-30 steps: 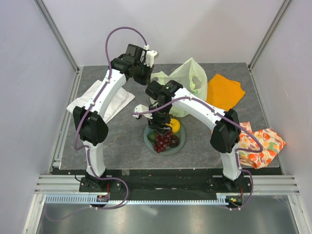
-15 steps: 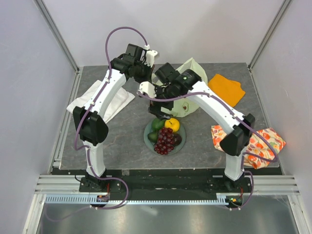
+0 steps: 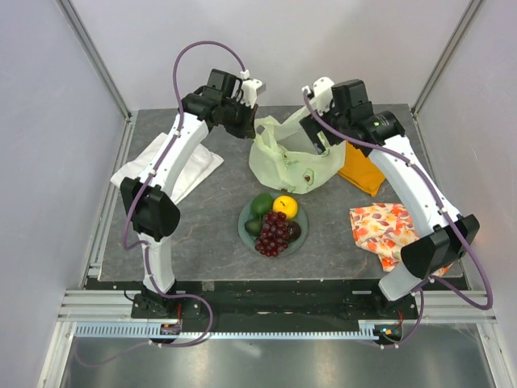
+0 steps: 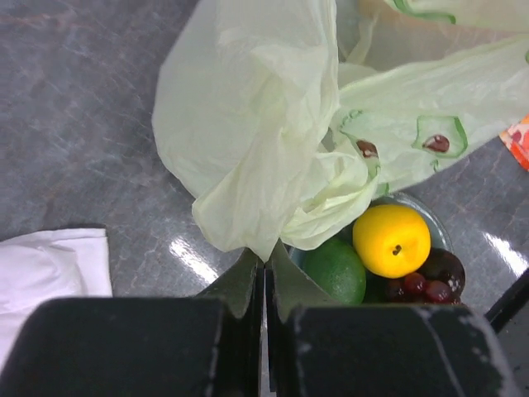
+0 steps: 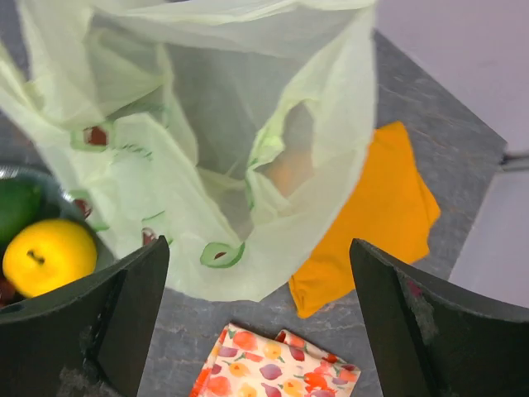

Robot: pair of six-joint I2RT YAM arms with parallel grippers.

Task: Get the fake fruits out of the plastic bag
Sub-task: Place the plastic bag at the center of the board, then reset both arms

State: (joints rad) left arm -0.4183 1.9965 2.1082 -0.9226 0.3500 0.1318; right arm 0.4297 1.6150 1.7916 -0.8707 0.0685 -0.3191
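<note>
The pale yellow-green plastic bag (image 3: 291,162) hangs open behind the grey-green plate (image 3: 245,239). My left gripper (image 3: 251,125) is shut on the bag's left edge, pinched between its jaws in the left wrist view (image 4: 266,258). My right gripper (image 3: 317,131) is wide open beside the bag's right side, apart from the bag (image 5: 207,157). On the plate lie a green fruit (image 3: 261,204), a second green one (image 3: 252,226), a yellow citrus (image 3: 284,207), a grape bunch (image 3: 273,232) and a maroon fruit (image 3: 294,230). The citrus (image 4: 391,240) and a green fruit (image 4: 335,270) also show in the left wrist view. No fruit shows inside the bag.
A white folded cloth (image 3: 161,166) lies at the left. An orange cloth (image 3: 361,174) lies behind and right of the bag, partly under it. A fruit-print cloth (image 3: 384,230) lies at the right. Frame posts and walls ring the table.
My right arm has swung from above the plate up and back to the bag's right side. The bag now hangs spread open. The left arm has barely moved.
</note>
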